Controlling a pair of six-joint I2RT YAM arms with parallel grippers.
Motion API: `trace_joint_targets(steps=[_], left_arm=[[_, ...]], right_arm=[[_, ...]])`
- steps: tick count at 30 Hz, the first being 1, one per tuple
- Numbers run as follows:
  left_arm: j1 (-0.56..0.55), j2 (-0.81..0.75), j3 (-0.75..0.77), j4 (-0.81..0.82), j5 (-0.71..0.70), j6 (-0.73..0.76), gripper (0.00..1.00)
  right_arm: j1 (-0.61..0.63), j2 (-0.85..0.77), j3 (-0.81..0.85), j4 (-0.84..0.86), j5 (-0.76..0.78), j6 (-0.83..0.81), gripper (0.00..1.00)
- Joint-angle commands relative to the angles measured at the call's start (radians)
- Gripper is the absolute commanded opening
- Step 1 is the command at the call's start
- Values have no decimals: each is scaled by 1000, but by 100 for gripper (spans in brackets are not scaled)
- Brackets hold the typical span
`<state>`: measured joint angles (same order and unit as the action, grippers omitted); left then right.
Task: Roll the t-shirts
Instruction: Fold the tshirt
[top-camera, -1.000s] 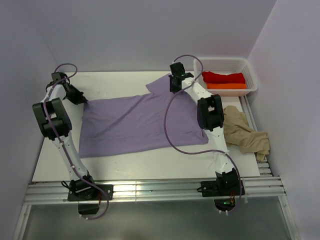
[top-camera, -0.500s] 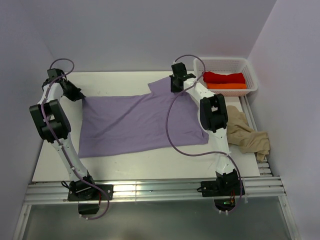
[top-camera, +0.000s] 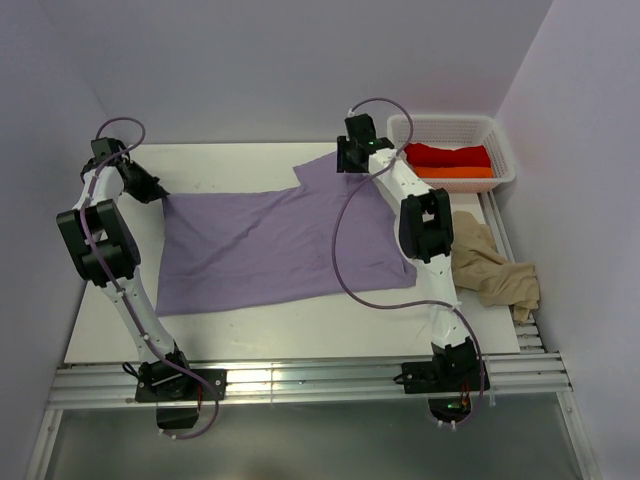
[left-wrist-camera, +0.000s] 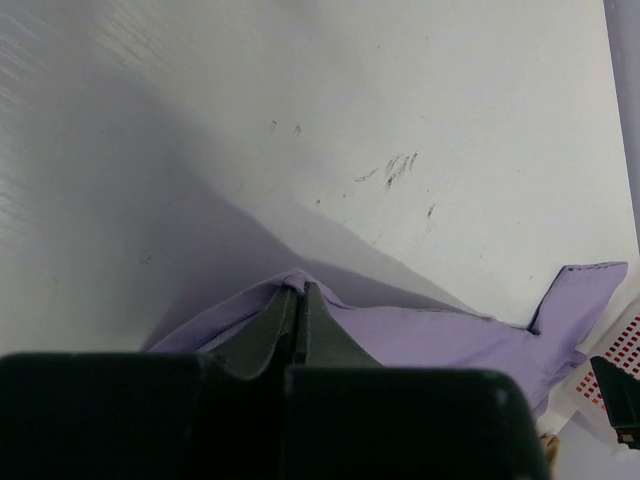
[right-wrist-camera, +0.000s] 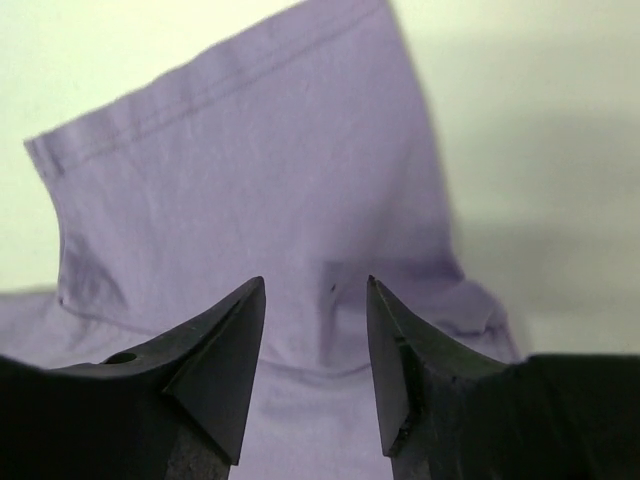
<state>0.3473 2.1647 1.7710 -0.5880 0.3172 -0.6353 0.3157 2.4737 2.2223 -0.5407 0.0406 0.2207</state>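
White table (top-camera: 250, 330); wrist-only detail: left gripper (left-wrist-camera: 298, 293) tight on lavender t-shirt (left-wrist-camera: 450, 335)

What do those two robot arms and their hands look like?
Both the left arm and right arm are slim white tubes with chunky black joints, on black bases. A purple cable loops along each. The left hand and right hand each end in two dark wedge-shaped fingers tapering to points.

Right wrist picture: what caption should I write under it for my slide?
The right gripper, jaws open, hangs over a sleeve of the purple t-shirt spread on the white table.
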Motion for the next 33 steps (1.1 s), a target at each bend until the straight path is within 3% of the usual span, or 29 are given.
trace_joint_targets(steps=[1,19,23,28,32,33], left_arm=[[4,-36,10,20,11,22,0],[4,-32,12,19,16,22,0],[4,-29,13,20,20,25,0],[4,-20,25,13,33,26,0],[5,-22,22,14,34,28,0],[4,-20,22,14,36,29,1]], right_arm=[[-20,59,95,-53,9,17,53],[-30,114,140,-79,-71,88,54],[-33,110,142,-41,-90,94,39],[-46,111,146,-1,-137,112,10],[-55,39,13,103,-171,115,8],[-56,22,4,113,-171,118,3]])
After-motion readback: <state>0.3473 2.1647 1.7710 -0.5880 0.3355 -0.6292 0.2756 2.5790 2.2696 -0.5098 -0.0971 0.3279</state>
